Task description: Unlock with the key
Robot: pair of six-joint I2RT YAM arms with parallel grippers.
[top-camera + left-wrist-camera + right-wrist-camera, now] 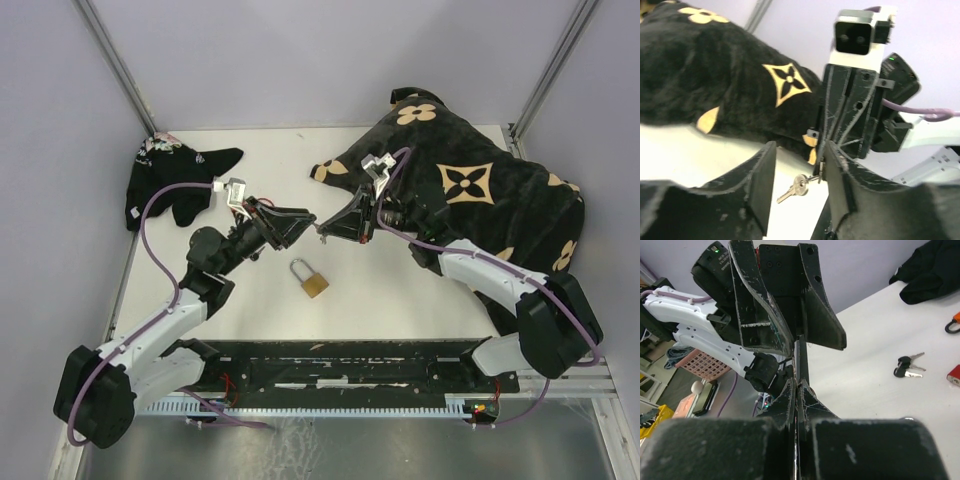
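Left claw (801,152) parted, right claw (322,229) pinched on small silver key (795,189), brass padlock (311,280) lying flat nearby

From above, the key (320,232) is too small to make out. In the right wrist view, the right gripper (796,391), pinched closed, hides it fully. There an orange padlock (953,323) and a red thing (955,374) are both cut off by the right edge (I cannot tell what the red thing is). The black blanket (480,190) covers the far right corner of the table (400,290). In the left wrist view the blanket looks blurry, and the top edge cuts it off.
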